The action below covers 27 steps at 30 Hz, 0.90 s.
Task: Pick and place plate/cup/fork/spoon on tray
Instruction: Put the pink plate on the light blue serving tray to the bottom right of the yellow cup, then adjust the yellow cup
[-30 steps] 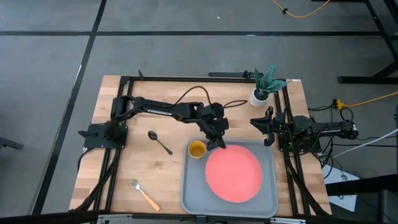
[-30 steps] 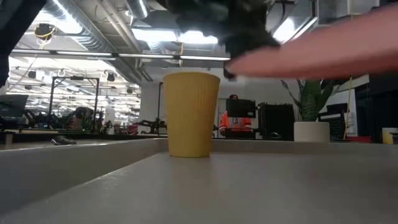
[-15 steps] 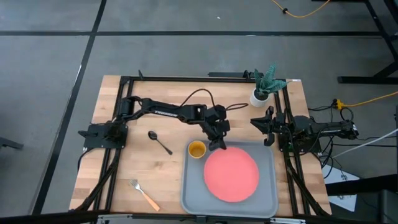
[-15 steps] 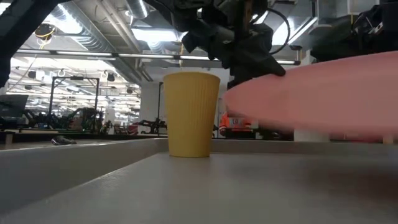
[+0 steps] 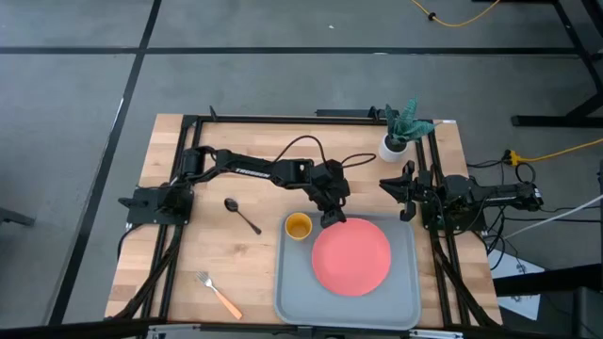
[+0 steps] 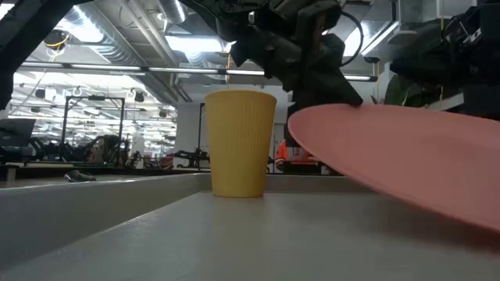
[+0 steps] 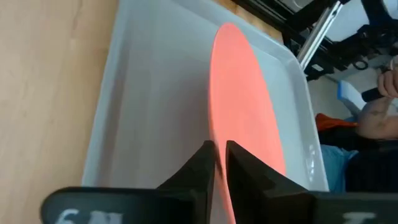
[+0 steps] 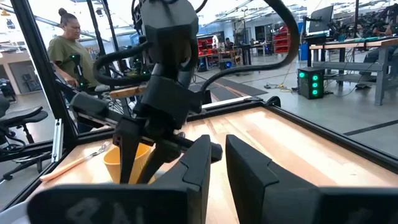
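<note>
The coral-pink plate (image 5: 350, 257) hangs tilted over the light grey tray (image 5: 292, 292), with its far rim raised and its near side lower (image 6: 406, 156). My left gripper (image 5: 330, 217) is shut on the plate's far-left rim. The yellow-orange cup (image 5: 298, 226) (image 6: 240, 143) stands upright in the tray's far-left corner, just left of the gripper. The dark spoon (image 5: 243, 215) and the orange-handled fork (image 5: 219, 295) lie on the wood left of the tray. My right gripper (image 5: 408, 193) waits slightly open at the table's right side. My left gripper pinches the plate's far-left rim (image 7: 219, 146) between its two fingers (image 7: 202, 165). The fingers slant down from the far side. The plate is tilted, its held rim up (image 6: 301, 125) and its near side sloping down toward the tray; whether that side touches the tray lies outside the views.
A white pot with a green plant (image 5: 396, 141) stands at the table's far right, by the black frame rail (image 5: 433, 169). A person (image 8: 68, 46) stands in the room beyond the table. Bare wood lies left of the tray, around the spoon and fork.
My left gripper has gone down toward the tray with the plate. The plate has tipped: its near side, which stood high a second ago, now slopes down below the held rim. The cup has stayed still.
</note>
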Available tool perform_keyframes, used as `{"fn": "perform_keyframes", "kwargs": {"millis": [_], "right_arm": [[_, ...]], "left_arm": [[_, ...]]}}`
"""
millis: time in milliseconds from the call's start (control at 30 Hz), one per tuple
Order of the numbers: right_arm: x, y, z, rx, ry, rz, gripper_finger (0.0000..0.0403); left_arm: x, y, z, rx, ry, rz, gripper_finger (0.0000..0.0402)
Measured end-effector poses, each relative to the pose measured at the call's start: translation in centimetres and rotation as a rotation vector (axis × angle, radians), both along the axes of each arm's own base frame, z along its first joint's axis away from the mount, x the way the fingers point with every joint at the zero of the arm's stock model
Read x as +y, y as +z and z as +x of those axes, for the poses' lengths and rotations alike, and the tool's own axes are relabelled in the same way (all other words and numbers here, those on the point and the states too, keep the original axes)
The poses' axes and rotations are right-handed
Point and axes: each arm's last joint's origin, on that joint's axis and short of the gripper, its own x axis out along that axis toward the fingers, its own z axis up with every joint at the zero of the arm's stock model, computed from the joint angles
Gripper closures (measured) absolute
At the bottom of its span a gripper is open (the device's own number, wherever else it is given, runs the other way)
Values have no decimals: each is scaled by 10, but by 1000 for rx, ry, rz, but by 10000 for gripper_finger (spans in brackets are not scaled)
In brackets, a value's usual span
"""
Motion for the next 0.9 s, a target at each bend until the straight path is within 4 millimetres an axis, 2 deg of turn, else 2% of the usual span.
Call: {"fn": "perform_keyframes", "kwargs": {"millis": [433, 633, 767, 900], "right_arm": [[0, 0, 0, 3, 0, 0, 347], [0, 0, 0, 3, 0, 0, 347], [0, 0, 0, 4, 1, 0, 347], [0, -1, 0, 8, 1, -1, 347]], "left_arm": [[-1, 1, 1, -15, 0, -6, 361], [-2, 2, 1, 2, -21, -72, 361], [-5, 12, -1, -67, -159, -136, 364], [-8, 39, -9, -143, -257, -179, 362]]}}
